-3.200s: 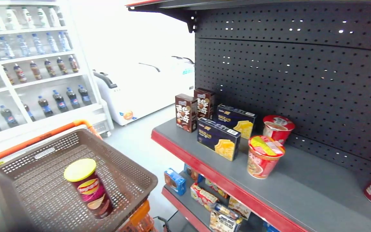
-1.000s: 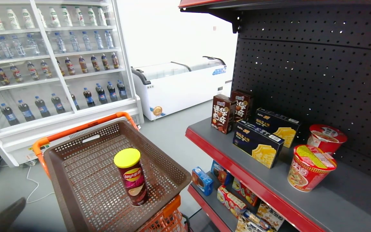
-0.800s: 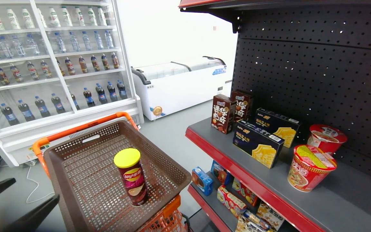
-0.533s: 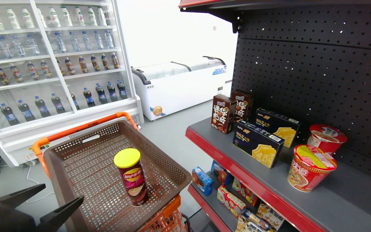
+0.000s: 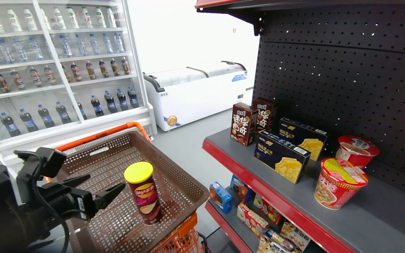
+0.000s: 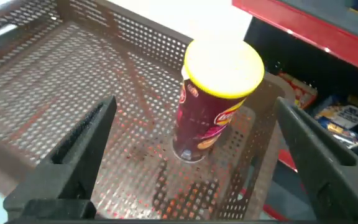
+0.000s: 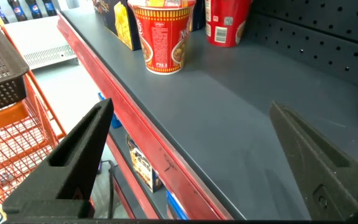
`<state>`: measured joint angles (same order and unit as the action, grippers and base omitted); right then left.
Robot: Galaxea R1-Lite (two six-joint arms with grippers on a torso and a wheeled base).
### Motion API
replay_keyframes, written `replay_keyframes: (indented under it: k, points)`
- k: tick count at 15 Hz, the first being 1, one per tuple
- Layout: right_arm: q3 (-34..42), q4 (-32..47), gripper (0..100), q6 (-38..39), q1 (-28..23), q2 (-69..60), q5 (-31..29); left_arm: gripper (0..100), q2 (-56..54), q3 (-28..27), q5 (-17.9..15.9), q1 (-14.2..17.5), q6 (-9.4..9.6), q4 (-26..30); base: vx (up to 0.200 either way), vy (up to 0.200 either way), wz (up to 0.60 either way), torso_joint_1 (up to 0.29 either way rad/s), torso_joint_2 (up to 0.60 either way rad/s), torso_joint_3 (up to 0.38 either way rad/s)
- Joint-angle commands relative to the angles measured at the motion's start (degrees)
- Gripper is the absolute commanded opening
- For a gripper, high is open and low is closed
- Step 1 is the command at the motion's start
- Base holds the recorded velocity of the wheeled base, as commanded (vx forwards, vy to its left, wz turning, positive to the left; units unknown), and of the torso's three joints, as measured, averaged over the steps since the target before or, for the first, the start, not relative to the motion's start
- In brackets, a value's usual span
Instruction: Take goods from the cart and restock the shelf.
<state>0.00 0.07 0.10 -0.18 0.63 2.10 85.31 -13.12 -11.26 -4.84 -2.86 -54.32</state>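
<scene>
So far nothing's grabbed: left tool [image 5: 107,180] spread wide just beside the upright chips can [image 5: 143,193] in the cart basket [image 5: 174,165], right tool [image 7: 191,109] wide and empty over the shelf [image 5: 364,225], so pick and shelving both remain.

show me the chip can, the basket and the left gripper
chip can [image 5: 145,196], head view, on its label
basket [image 5: 176,174], head view, on its right wall
left gripper [image 5: 107,179], head view, midway between its fingertips

A maroon chip can [image 5: 143,192] with a yellow lid stands upright in the brown perforated cart basket [image 5: 118,154], toward its 5 o'clock corner. The grey, red-edged shelf [image 5: 364,225] lies at the basket's 3 o'clock.
</scene>
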Motion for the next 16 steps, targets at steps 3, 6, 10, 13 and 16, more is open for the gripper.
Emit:
replay_keyframes:
  k: [3,6,10,13,16]
  points:
    - [0.0,0.0,100,0.0,0.0,0.0,0.0,100,14.4,-1.9,-4.7,-0.1,-0.04,-4.7,0.000,0.000,0.00,0.000,0.00,0.000]
    - [0.0,0.0,100,0.0,0.0,0.0,0.0,100,18.5,-3.4,-4.8,-0.8,0.05,-5.4,0.000,0.000,0.00,0.000,0.00,0.000]
    - [0.0,0.0,100,0.0,0.0,0.0,0.0,100,29.6,-8.2,-4.7,-3.5,0.14,-15.3,0.000,0.000,0.00,0.000,0.00,0.000]
    - [0.0,-0.1,100,0.0,0.0,0.0,0.0,100,33.5,-9.4,-4.7,-5.4,0.32,-19.2,0.000,0.000,0.00,0.000,0.00,0.000]
    - [0.0,0.0,100,0.0,0.0,0.0,0.0,100,36.5,-10.4,-4.6,-6.6,0.49,-20.7,0.000,0.000,0.00,0.000,0.00,0.000]
